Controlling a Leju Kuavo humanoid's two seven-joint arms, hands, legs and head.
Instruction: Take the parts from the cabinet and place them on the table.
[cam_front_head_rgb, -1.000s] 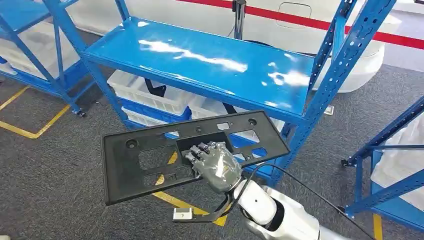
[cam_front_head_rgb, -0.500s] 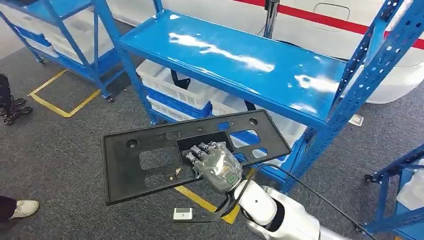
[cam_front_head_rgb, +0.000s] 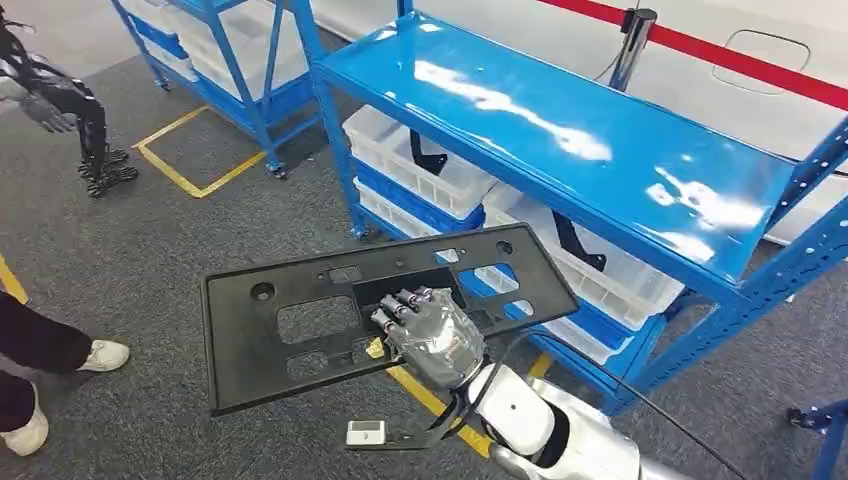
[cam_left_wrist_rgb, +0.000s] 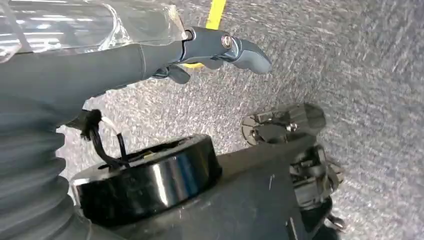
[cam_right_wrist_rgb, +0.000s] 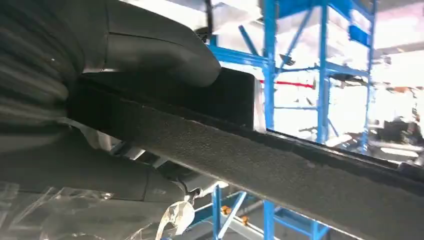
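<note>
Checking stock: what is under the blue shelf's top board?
Under the blue shelf sit white bins holding dark parts; the board covers their far ends and contents.

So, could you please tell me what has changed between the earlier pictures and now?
The whole head view has shifted, so the camera has turned: the blue shelving rack now sits further right, and a person's white shoes have come into view at the left. The right hand still grips the black plastic panel at the same spot, with the same tilt. Nothing was taken or let go.
</note>
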